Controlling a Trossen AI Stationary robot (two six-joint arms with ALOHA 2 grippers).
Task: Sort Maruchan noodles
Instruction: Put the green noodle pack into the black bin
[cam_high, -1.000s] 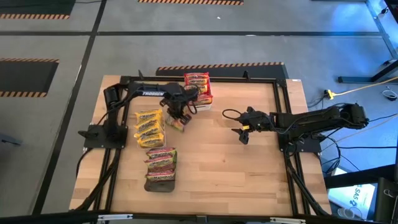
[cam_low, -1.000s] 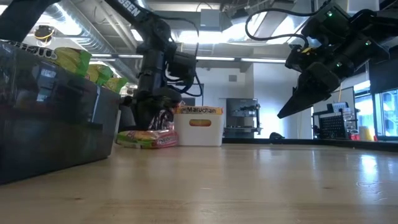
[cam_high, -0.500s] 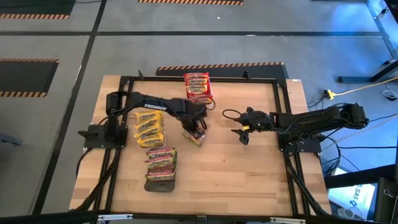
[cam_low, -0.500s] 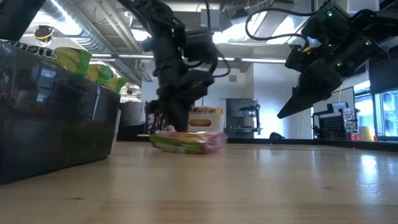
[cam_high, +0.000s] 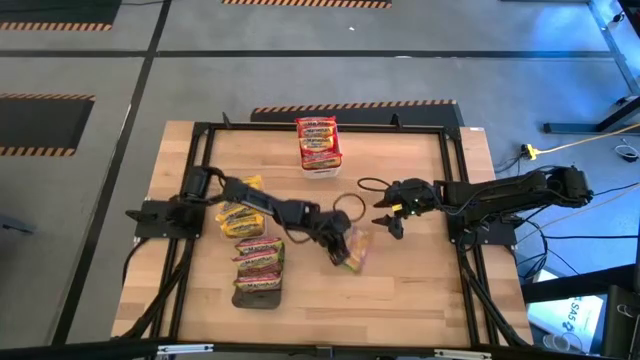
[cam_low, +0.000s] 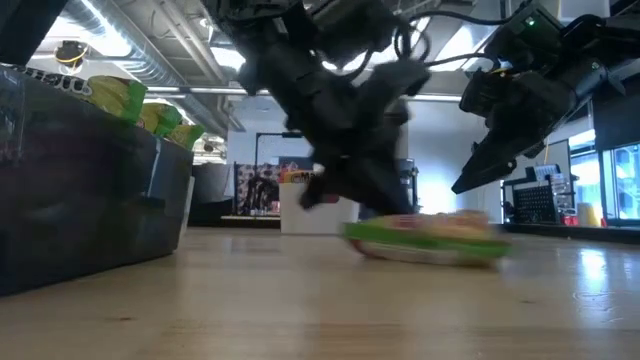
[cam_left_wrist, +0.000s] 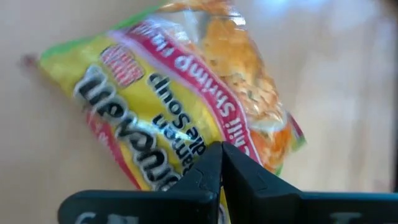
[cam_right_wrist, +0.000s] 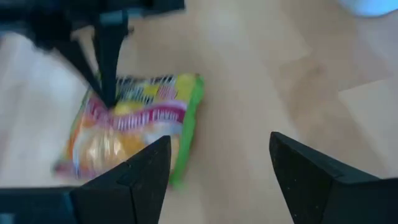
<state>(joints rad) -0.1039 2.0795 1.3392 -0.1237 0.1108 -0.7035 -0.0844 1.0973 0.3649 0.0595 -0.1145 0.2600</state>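
A Maruchan noodle packet (cam_high: 357, 250), yellow with a green edge and pink band, lies flat on the wood near the table's middle (cam_low: 430, 240). My left gripper (cam_left_wrist: 221, 167) is shut and empty, pushing against it, its arm reaching out from the table's left (cam_high: 342, 254). My right gripper (cam_high: 388, 220) hangs open just right of and beyond the packet, touching nothing (cam_right_wrist: 217, 177). More packets fill a white bin (cam_high: 318, 168), a yellow stack (cam_high: 240, 215) and a dark tray (cam_high: 258, 298). My left gripper only pushes the packet, the wrapper pressed by the free ends of its two shut fingers. The fingers slant down from the table's left side (cam_right_wrist: 107, 74). The packet lies flat with its printed face up, on or barely above the wood.
The white bin with red-banded packets stands at the far middle. The yellow stack and the dark tray of green-and-pink packets sit at the left, partly under my left arm. A dark bin (cam_low: 90, 210) fills the low view's left. Bare wood stretches along the near right.
My left gripper has swept from beside the white bin toward the table's near right, ending close to my right gripper, and has tipped and rolled on the way. The packet has slid along with it, staying flat and low over the wood.
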